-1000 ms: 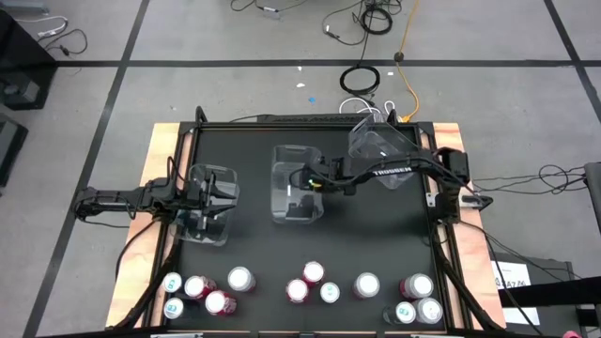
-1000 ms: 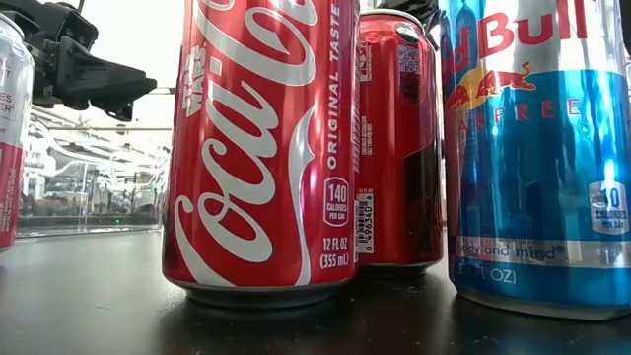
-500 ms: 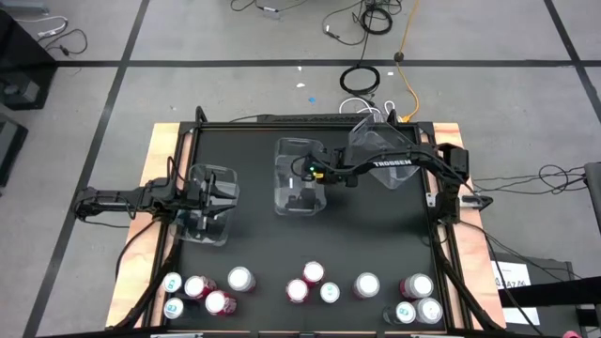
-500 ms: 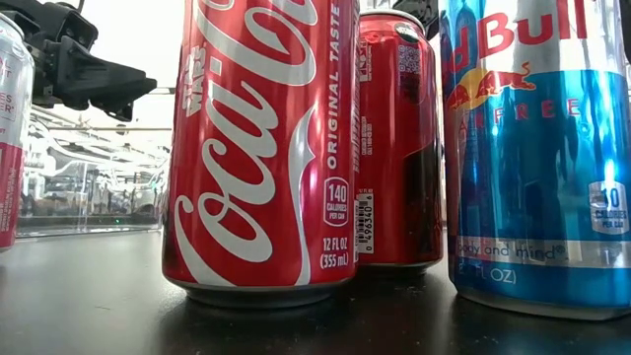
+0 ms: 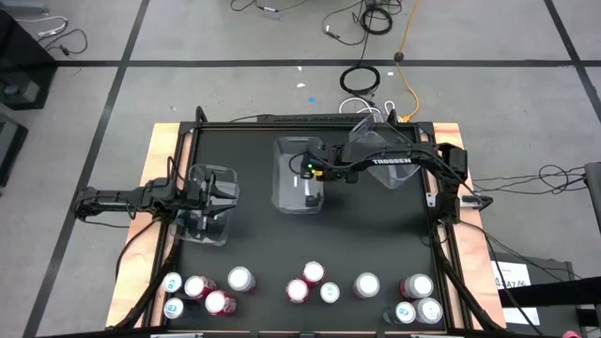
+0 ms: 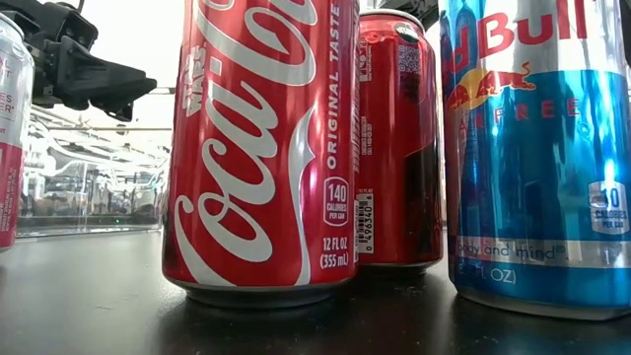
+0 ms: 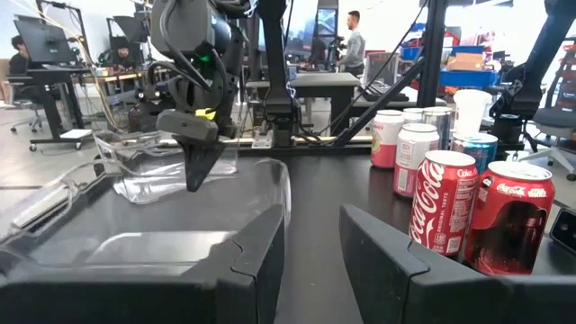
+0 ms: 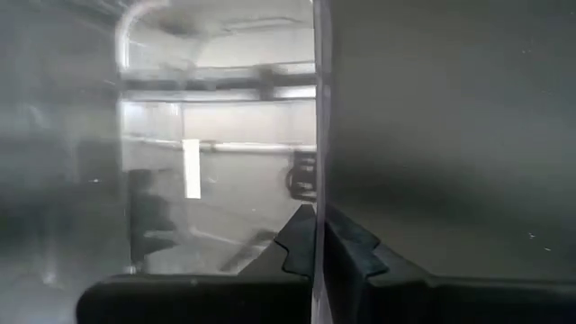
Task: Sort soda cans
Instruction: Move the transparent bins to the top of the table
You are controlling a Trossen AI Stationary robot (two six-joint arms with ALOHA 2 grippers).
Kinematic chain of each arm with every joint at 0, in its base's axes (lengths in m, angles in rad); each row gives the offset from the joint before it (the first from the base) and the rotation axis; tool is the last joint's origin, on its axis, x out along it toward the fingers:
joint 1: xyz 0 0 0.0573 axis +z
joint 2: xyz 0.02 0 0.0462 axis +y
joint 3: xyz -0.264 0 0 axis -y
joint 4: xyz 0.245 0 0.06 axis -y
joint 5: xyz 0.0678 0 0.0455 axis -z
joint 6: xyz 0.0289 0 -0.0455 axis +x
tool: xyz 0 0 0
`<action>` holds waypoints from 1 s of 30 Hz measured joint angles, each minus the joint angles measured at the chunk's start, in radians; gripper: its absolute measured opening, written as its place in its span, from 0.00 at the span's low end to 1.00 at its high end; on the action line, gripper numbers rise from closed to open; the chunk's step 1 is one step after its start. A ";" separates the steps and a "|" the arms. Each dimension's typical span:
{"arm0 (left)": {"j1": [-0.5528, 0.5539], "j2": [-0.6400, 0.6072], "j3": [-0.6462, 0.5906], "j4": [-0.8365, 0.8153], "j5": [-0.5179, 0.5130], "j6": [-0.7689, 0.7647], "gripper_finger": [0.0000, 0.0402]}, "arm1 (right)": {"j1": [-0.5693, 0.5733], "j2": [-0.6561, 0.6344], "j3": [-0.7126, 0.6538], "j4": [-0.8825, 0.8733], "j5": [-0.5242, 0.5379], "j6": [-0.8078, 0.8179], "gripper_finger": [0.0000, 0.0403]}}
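Soda cans hide the right claw in low view

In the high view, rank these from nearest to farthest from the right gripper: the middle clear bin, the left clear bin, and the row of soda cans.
1. The middle clear bin: the right gripper is pinching its right wall.
2. The left clear bin: farther left, at the left gripper.
3. The soda cans: along the table's near edge, farthest.

The middle clear bin has been pulled a little toward the far edge of the table by the right gripper, pinched on its wall.
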 joint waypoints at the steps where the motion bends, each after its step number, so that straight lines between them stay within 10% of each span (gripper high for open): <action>1: 0.000 0.000 0.000 0.000 0.000 0.000 0.30 | 0.000 0.000 0.000 0.000 0.000 -0.002 0.02; 30: 0.000 0.000 0.000 0.000 0.000 0.000 0.30 | -0.005 -0.007 0.002 0.014 -0.006 -0.041 0.21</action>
